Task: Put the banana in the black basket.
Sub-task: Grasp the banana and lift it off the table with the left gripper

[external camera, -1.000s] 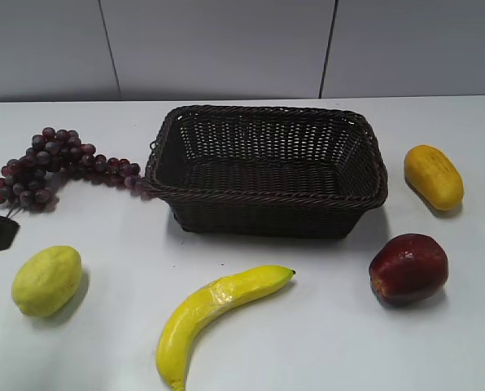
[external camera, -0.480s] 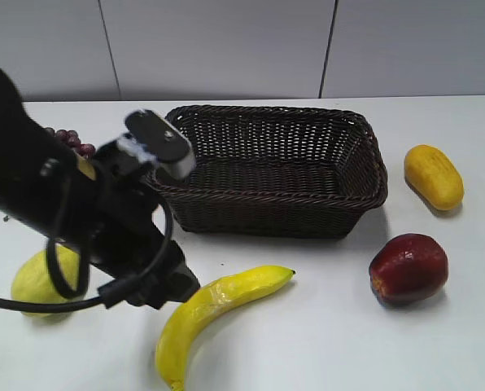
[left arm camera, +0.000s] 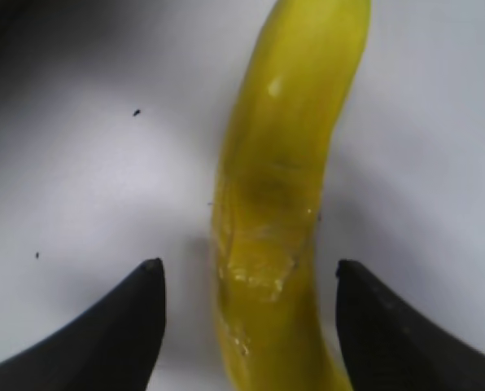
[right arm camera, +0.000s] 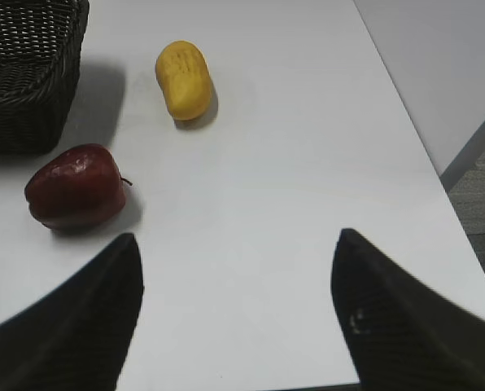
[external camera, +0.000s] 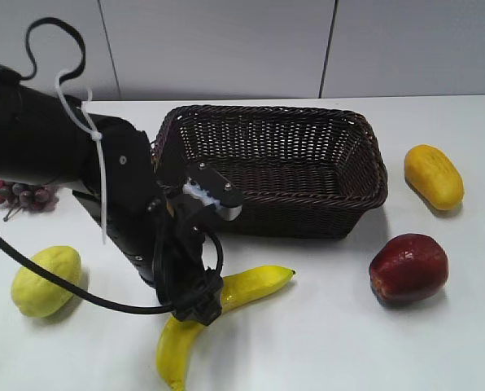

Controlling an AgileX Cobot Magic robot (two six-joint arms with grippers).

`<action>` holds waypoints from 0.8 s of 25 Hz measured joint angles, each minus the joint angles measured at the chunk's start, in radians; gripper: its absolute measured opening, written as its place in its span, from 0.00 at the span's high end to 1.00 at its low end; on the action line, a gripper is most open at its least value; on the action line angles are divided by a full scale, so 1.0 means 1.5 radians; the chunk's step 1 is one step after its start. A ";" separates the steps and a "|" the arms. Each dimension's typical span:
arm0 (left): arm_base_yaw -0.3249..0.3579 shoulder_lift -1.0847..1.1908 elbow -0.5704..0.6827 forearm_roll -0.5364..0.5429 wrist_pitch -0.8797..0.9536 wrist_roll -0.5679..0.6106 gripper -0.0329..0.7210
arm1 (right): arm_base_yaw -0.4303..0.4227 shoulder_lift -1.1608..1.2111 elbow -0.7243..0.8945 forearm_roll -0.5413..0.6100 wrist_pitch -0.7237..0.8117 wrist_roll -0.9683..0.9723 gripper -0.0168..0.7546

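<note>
1. Exterior view: the banana lies flat on the white desk, just in front of the black basket and apart from it. The left pincer sits over its mid-body; its spread is hidden here. A lemon-like fruit, a red apple, a yellow-orange oval fruit and grapes lie around.

2. Left wrist view: the left pincer stands wide, one finger either side of the banana, not touching it. The glossy crinkled patch looks slippery; the body looks light and stiff, so a cross-wise hold at mid-body seems best balanced.

3. Right wrist view: the right pincer is wide and empty, over bare desk well away from the banana.
</note>
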 joint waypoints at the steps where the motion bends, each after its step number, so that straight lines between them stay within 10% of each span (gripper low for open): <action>1: 0.000 0.008 -0.001 0.002 0.002 -0.001 0.31 | 0.000 0.000 0.000 0.000 0.000 0.000 0.26; 11: 0.000 0.031 -0.001 0.004 0.015 -0.005 0.54 | 0.000 0.000 0.000 0.000 0.000 0.000 0.26; 20: 0.000 -0.027 -0.011 0.042 0.093 -0.006 0.53 | 0.000 0.000 0.000 0.000 0.000 0.000 0.26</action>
